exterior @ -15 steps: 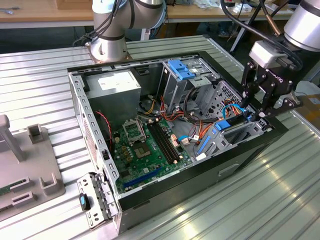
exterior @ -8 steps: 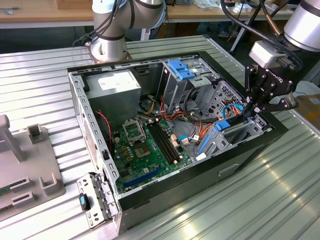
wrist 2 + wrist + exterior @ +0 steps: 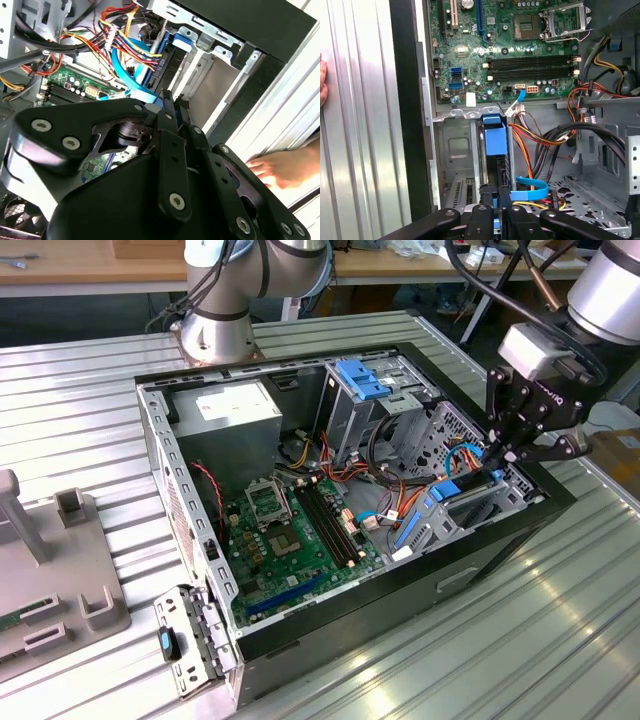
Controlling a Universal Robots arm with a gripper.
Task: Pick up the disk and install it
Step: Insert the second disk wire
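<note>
In the exterior view, an open computer case (image 3: 480, 540) is lying on the ribbed metal tabletop (image 3: 560, 640), its green motherboard (image 3: 290, 540) facing up. The pincer (image 3: 497, 454) is reaching down into the case's corner nearest the exterior view's right edge, where the disk (image 3: 470, 483) — a blue-framed slab standing on edge — is sitting in the grey drive cage (image 3: 470, 515). The fingertips are closing on the disk's upper edge. A grey power-supply box (image 3: 235, 410) is occupying the far corner of the case.

In the second wrist view, the black pincer (image 3: 167, 97) is showing its linkages drawn in, the fingers narrow and meeting around the disk's blue edge (image 3: 150, 75). Coloured cables (image 3: 120, 40) are bunching beside it, and a person's hand (image 3: 285, 167) is resting on the tabletop outside the case wall.

In the first wrist view, the disk (image 3: 495, 142) is standing upright in its slot between metal rails, with the pincer (image 3: 495, 192) clamped at its near end — the motherboard (image 3: 510, 50) lying beyond.
</note>
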